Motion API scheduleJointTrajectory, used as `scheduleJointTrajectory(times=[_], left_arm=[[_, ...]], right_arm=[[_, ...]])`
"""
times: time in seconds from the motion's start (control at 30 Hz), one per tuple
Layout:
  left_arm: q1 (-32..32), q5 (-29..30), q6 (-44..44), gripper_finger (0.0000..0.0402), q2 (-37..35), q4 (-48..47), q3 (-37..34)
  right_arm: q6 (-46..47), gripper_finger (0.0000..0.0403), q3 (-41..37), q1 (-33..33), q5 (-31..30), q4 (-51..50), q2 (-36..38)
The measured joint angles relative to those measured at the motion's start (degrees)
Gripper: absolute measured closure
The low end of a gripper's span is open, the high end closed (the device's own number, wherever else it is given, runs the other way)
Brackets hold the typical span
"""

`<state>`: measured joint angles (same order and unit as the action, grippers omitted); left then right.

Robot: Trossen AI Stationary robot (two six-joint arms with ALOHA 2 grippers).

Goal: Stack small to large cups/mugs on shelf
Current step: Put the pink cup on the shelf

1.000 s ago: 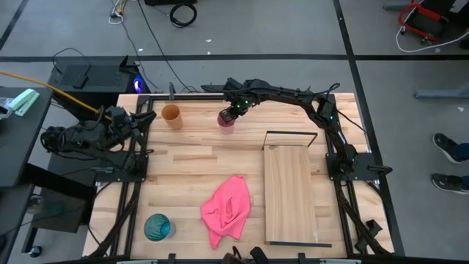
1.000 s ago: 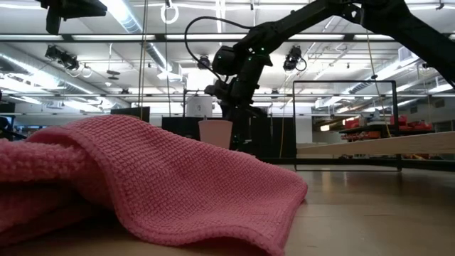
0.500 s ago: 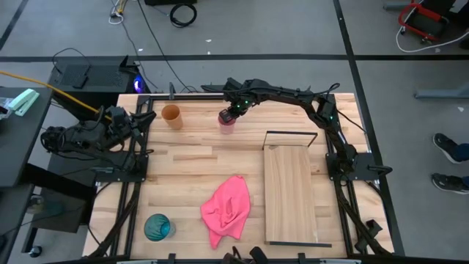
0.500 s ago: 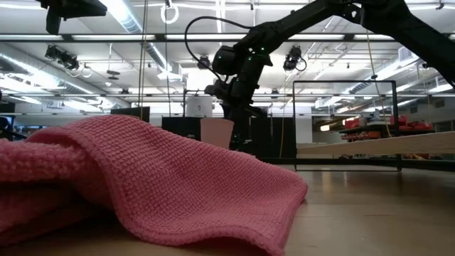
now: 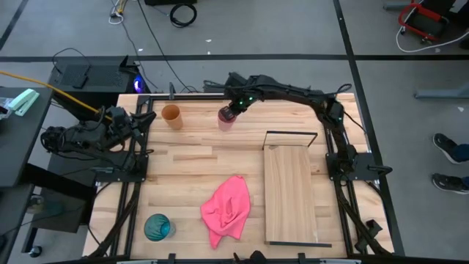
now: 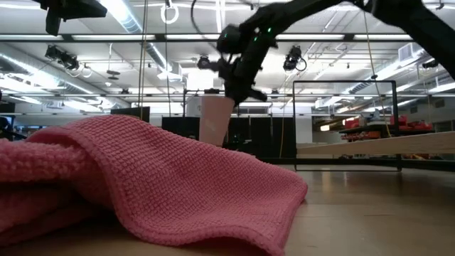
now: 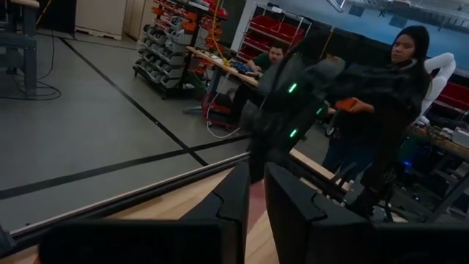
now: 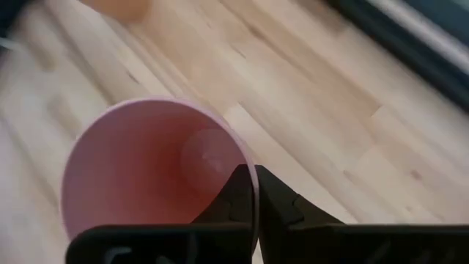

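Resting folded at about nine o'clock off the table's edge, the left gripper (image 5: pixel 144 116) waits near the orange-brown cup (image 5: pixel 171 116), its two fingers (image 7: pixel 238 202) lying close together with only a narrow slit between them. That cup stands upright at roughly eleven o'clock on the butcher-block table (image 5: pixel 183 165). Down at seven o'clock sits the teal-blue cup (image 5: pixel 157 227), upright near the front edge and well apart from the others. Toward six o'clock a crumpled pink cloth (image 5: pixel 226 208) lies between the teal-blue cup and the shelf; it fills the foreground of the low view. At twelve o'clock the right gripper (image 5: pixel 230 112) reaches in from the far right corner and is clamped on the pink cup (image 5: pixel 226 118): the right wrist view shows one finger inside and one outside the rim (image 8: pixel 253 192), pinching the wall, mouth upward. In the low view the pink cup (image 6: pixel 215 119) hangs beneath the gripper; it is lifted clear of the tabletop. At three to five o'clock lies the shelf (image 5: pixel 291 192), a long light-wood board with its black wire frame (image 5: pixel 292 134) at the far end and no cup on it. Two people (image 7: pixel 396 95) show in the room behind in the left wrist view.
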<state>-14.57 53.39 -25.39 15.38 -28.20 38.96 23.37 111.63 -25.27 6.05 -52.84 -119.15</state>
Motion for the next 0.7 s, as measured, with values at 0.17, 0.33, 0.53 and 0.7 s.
scheduleJointTrajectory(times=[0.17, 0.33, 0.53, 0.7], left_arm=[[0.00, -0.02, 0.00, 0.0358, 0.00, -0.05, 0.00], [0.00, -0.01, 0.00, 0.0356, 0.00, -0.04, 0.00], [0.00, -0.02, 0.29, 0.0362, 0.00, -0.03, 0.00], [-0.02, 0.00, 0.33, 0.0360, 0.00, -0.03, 0.00]], right_arm=[[-1.60, 0.0400, 0.02, 0.18, 0.46, -1.16, 9.09], [-2.08, 0.0400, 0.11, -0.23, 1.98, -4.59, 20.42], [-0.02, 0.0401, 0.13, -1.26, 1.71, -17.42, 32.73], [3.36, 0.0401, 0.13, -0.50, 1.23, -30.80, 40.28]])
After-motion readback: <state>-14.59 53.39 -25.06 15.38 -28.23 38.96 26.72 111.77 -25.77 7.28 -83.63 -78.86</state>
